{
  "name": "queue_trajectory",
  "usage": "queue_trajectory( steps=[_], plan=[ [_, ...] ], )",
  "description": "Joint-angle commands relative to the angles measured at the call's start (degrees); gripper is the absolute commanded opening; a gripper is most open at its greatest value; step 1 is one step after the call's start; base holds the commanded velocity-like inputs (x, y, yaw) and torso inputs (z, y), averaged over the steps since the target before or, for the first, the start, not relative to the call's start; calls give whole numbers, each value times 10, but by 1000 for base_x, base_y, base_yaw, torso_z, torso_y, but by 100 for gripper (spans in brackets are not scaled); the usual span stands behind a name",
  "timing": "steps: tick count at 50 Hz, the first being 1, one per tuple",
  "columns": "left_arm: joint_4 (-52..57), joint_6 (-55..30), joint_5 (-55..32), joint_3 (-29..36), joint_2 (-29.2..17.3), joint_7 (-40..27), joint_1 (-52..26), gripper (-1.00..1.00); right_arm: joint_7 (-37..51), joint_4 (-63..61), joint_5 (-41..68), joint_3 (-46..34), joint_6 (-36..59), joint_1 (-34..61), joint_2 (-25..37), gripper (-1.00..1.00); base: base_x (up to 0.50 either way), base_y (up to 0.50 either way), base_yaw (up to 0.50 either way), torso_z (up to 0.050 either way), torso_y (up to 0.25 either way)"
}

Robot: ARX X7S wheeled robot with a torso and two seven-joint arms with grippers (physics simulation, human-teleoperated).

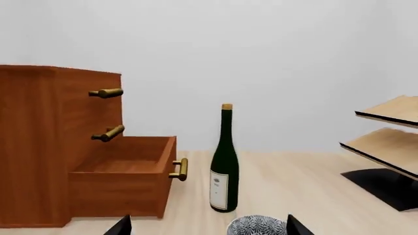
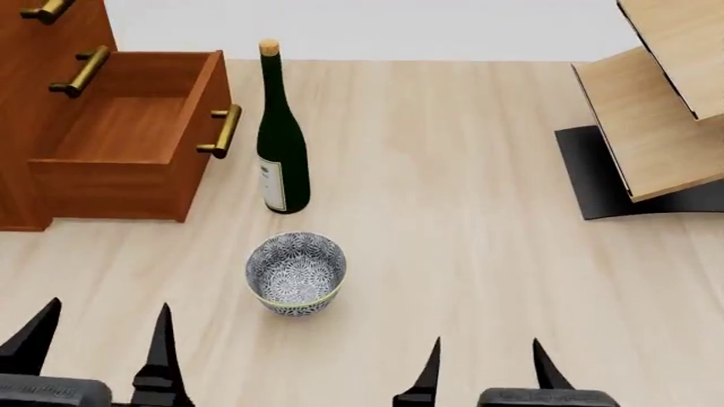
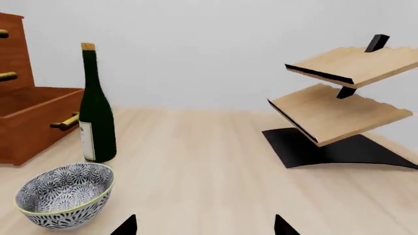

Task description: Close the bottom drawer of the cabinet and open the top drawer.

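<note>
The reddish-brown cabinet (image 2: 23,102) (image 1: 33,147) stands at the far left of the table. Its bottom drawer (image 2: 125,140) (image 1: 121,174) is pulled out and empty, its brass bar handle (image 2: 220,131) facing the bottle. The top drawer (image 1: 88,93) is pushed in, its brass handle (image 1: 106,92) sticking out; in the head view only its handle (image 2: 46,10) shows. My left gripper (image 2: 97,339) (image 1: 205,227) hangs open near the table's front left, well short of the cabinet. My right gripper (image 2: 487,365) (image 3: 204,227) is open at the front centre. Neither holds anything.
A dark green wine bottle (image 2: 280,136) stands upright just right of the open drawer's handle. A patterned bowl (image 2: 297,273) sits in front of it, between my grippers. A pale-wood rack (image 2: 656,110) on a black base stands at the right.
</note>
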Motion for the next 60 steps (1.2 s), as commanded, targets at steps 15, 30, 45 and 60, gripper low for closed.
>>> queue_trajectory(
  steps=[15, 30, 45, 60],
  plan=[
    [166, -178, -47, -30, -58, -8, -202, 100, 20, -106, 30, 24, 141, 82, 36, 100, 0, 0, 0, 50, 26],
    [197, -252, -65, -39, -74, -20, -310, 100, 21, -138, 53, 34, 193, 122, 48, 100, 0, 0, 0, 40, 19],
    [242, -336, -99, -59, -88, -30, -412, 100, 32, -174, 66, 50, 230, 140, 61, 100, 0, 0, 0, 0, 0],
    [259, -347, -112, -59, -97, -28, -416, 100, 31, -172, 60, 28, 232, 139, 69, 100, 0, 267, 0, 0, 0]
  ],
)
